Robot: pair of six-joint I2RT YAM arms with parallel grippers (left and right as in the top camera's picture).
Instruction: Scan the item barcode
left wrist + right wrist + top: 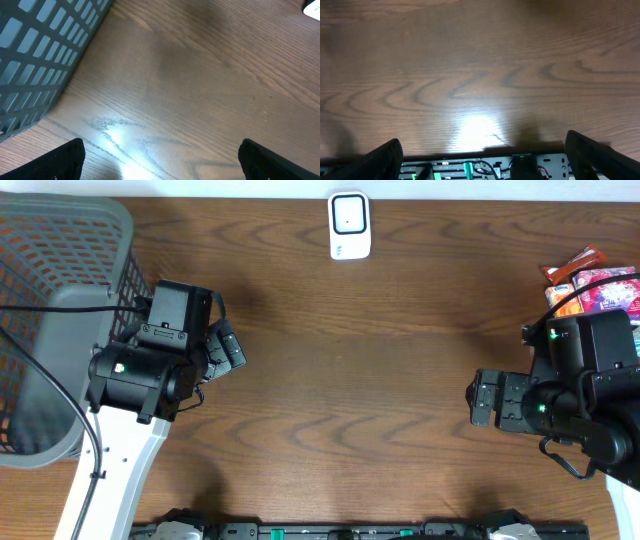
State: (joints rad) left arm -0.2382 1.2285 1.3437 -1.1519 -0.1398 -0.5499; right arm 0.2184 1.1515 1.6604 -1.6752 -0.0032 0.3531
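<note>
A white barcode scanner (349, 225) stands at the far edge of the wooden table (350, 360); its corner (313, 7) shows in the left wrist view. Colourful snack packets (592, 284), the items, lie at the far right, partly hidden behind the right arm. No barcode shows on them. My left gripper (228, 345) hangs open over bare wood beside the basket, nothing between its fingertips (161, 164). My right gripper (485, 402) is open too, pointing left over bare wood, with its fingertips (487, 160) empty and well apart from the packets.
A grey mesh basket (55, 290) fills the far left corner; its wall (35, 60) is close to my left gripper. A black rail with wiring (485, 167) runs along the table's front edge.
</note>
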